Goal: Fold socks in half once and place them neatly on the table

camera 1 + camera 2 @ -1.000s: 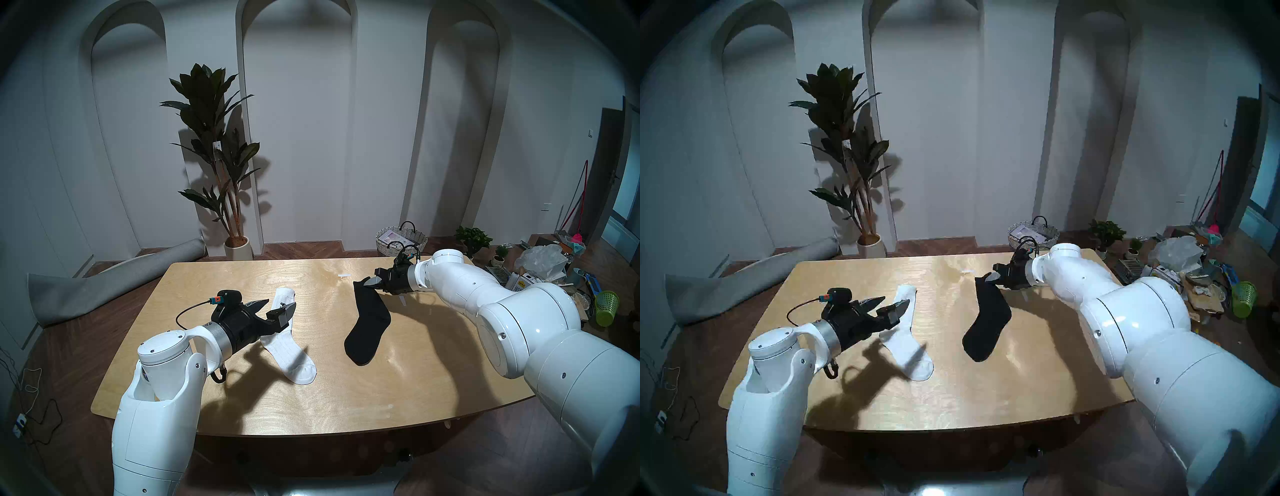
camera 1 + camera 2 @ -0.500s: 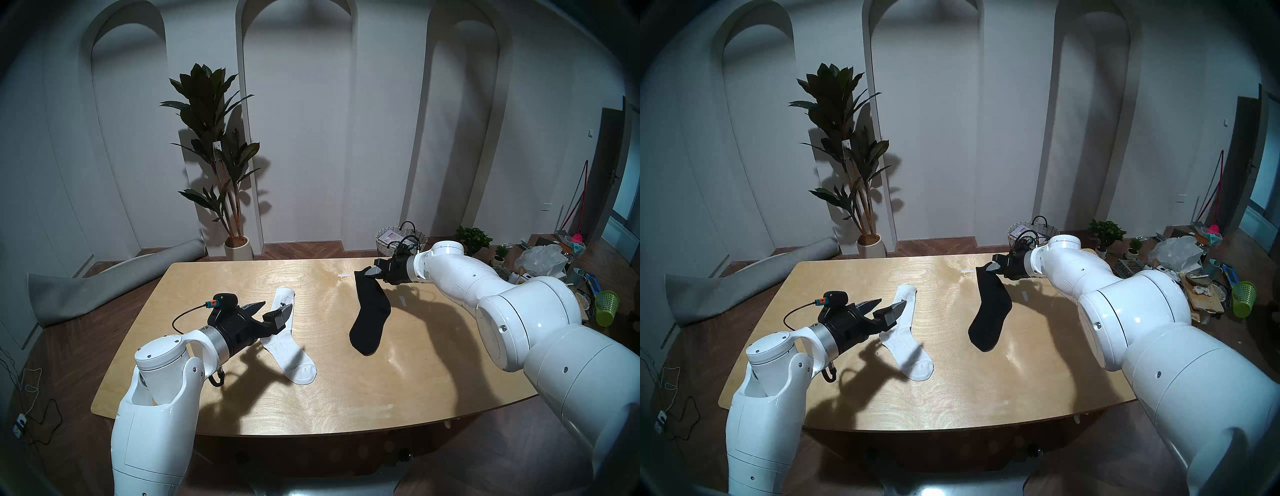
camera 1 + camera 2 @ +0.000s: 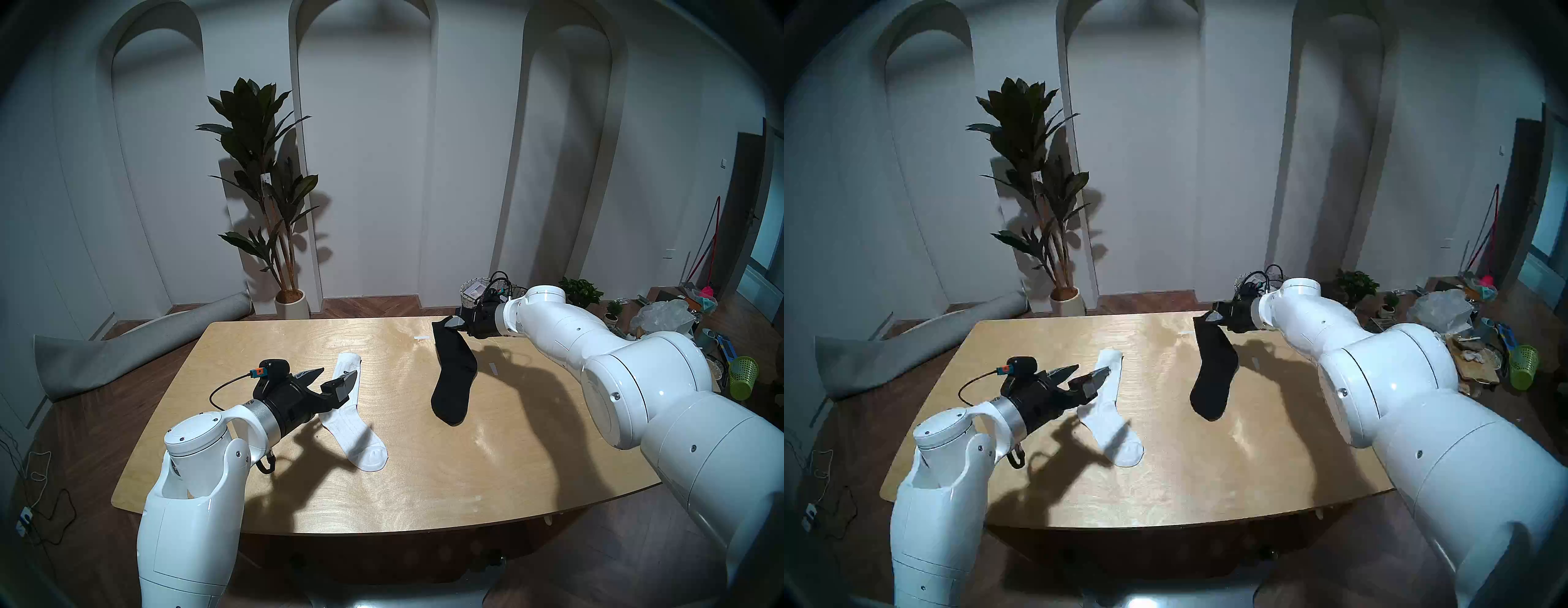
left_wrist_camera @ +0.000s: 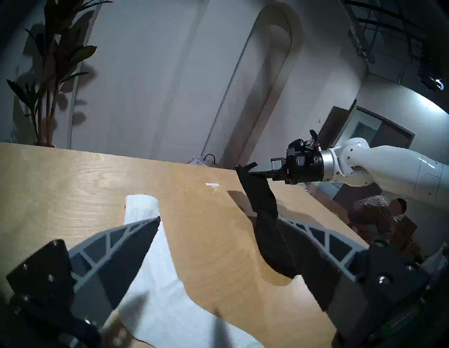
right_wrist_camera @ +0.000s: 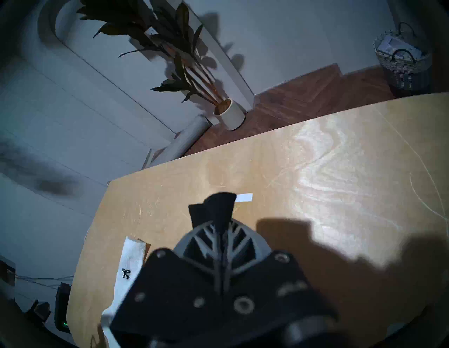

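From my head's left eye, my right gripper point(image 3: 455, 323) is pinched tight on the cuff of the black sock point(image 3: 453, 375) near the far right of the table point(image 3: 403, 488). The sock hangs from my jaws at a slant, long axis running back toward me, toe low over the wood or just brushing it; I cannot tell which. My left gripper point(image 3: 335, 375) hovers with jaws apart above the leg of the white sock point(image 3: 354, 418), which lies flat and unfolded, cuff far, toe near. Each arm is plainly nearer its own sock.

The right eye shows much the same: black sock point(image 3: 1213, 373) dangling from my right gripper point(image 3: 1214, 318), the white sock point(image 3: 1113, 418) flat under my left gripper point(image 3: 1091, 375), the two socks well apart.

Through my left wrist, my two fingers point(image 4: 126, 245) stand wide open and empty, one over the white sock point(image 4: 155, 279), the other partly covering the black sock's foot. The white cuff lies ahead of the jaws, the sock's length running straight away from me.

Through my right wrist, my fingers point(image 5: 220, 245) are together on a bunched tuft of black sock point(image 5: 215, 207) poking out past them, with a tape strip point(image 5: 244, 197) just behind it.

I judge the fold turns on carrying this cuff back along the sock's length toward the toe.
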